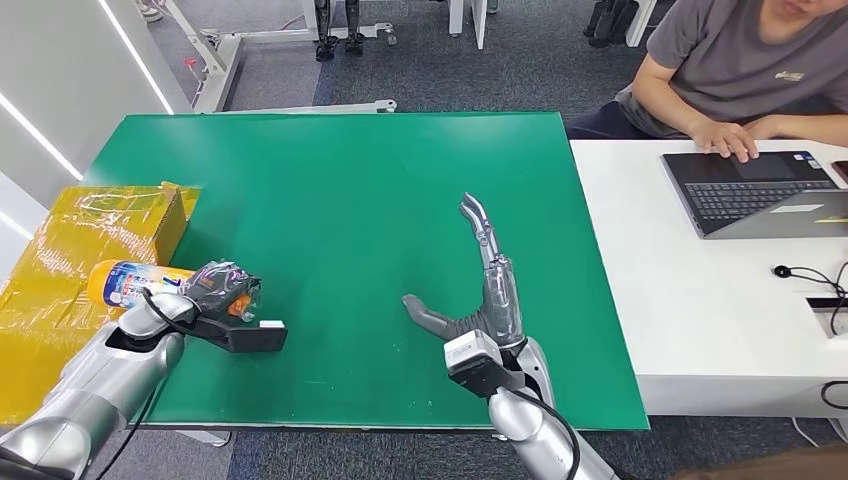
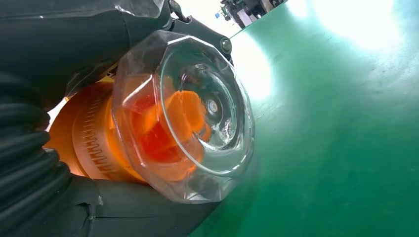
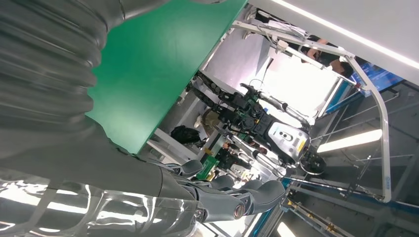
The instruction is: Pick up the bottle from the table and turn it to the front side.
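Green matting covers the table (image 1: 350, 200), and at its left edge the robot's left hand (image 1: 215, 290) grips a bottle (image 1: 135, 283) lying on its side. The bottle has a pale body with a blue and white printed label and a yellow band at its base end, which points toward a yellow box (image 1: 110, 225) wrapped in shiny film just beside it. From the left wrist camera the bottle's top (image 2: 183, 116) faces the lens: a clear, many-sided plastic cap over a bright orange inner nozzle, with an orange ribbed collar behind it, dark fingers (image 2: 148, 212) closed around it on both sides.

The right hand (image 1: 470, 290) hovers over the middle of the green surface, well apart from the bottle, holding nothing, with its fingers stretched straight forward and its thumb splayed out to the side.

To the right stands a white table (image 1: 690, 320) with an open laptop (image 1: 750, 190); a person in a grey shirt (image 1: 740, 70) sits behind it, one hand resting on the keyboard edge.
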